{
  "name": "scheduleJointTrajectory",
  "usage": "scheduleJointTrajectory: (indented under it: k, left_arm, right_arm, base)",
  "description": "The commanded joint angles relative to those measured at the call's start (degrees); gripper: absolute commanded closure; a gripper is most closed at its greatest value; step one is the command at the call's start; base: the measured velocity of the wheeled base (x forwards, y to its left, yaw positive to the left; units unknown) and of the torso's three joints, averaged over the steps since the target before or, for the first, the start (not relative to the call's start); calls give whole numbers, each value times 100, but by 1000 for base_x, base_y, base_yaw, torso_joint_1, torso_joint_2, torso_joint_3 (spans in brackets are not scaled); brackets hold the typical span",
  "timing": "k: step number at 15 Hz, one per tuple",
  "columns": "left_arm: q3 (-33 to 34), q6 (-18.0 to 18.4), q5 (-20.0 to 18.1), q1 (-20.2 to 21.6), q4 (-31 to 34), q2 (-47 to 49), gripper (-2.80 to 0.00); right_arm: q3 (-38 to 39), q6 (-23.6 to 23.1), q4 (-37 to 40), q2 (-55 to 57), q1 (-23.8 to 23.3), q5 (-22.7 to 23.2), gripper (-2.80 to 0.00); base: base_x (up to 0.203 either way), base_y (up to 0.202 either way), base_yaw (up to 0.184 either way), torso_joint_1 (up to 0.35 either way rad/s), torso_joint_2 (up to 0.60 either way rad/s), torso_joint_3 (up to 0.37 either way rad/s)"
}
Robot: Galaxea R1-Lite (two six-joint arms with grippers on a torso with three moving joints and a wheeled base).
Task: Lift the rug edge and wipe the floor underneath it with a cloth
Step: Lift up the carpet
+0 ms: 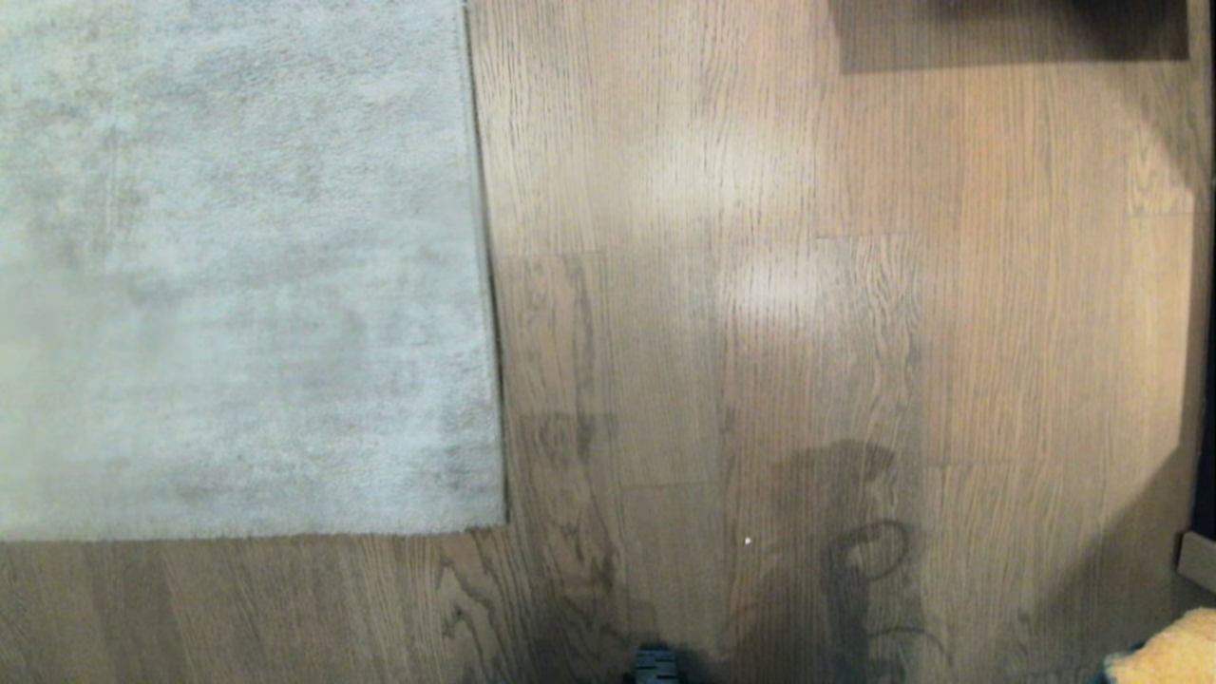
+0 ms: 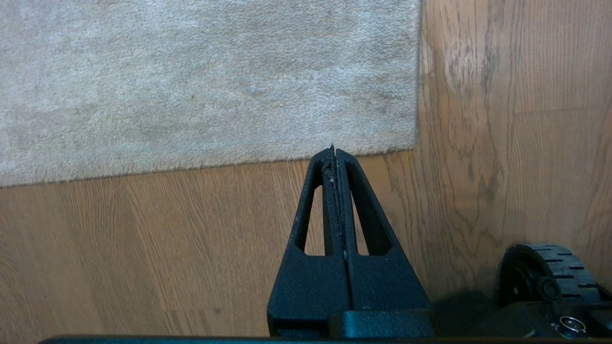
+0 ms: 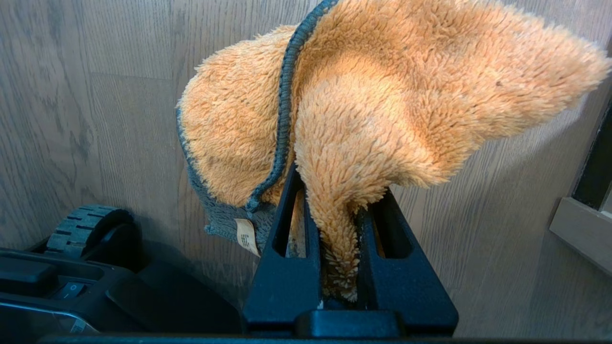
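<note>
The light grey rug (image 1: 237,266) lies flat on the left, its straight rug edge (image 1: 480,285) and near corner (image 1: 494,518) resting on the brown wood floor (image 1: 722,361). In the left wrist view my left gripper (image 2: 333,152) is shut and empty, hovering over the floor (image 2: 143,239) just short of the rug edge (image 2: 373,143) near its corner. My right gripper (image 3: 340,186) is shut on the orange fluffy cloth (image 3: 382,95) with its dark blue-green trim; the cloth covers the fingertips. A bit of the cloth (image 1: 1167,651) shows at the head view's lower right.
A black base wheel (image 2: 545,272) sits beside the left gripper, and another wheel (image 3: 86,229) beside the right one. A pale skirting piece (image 3: 578,234) and dark edge stand at the far right (image 1: 1199,560). A dark shadowed shape (image 1: 1007,33) lies ahead on the right.
</note>
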Motion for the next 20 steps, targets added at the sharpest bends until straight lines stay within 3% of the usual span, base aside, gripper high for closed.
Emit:
scheduleJointTrajectory:
  k: [1,20]
  left_arm:
    - [0,2,1,1,-1,0,0]
    - [0,2,1,1,-1,0,0]
  right_arm:
    - [0,-8,0,13,2,6,0]
    - [0,-8,0,13,2,6,0]
  base:
    - [0,0,0,0,0,0]
    - [0,0,0,0,0,0]
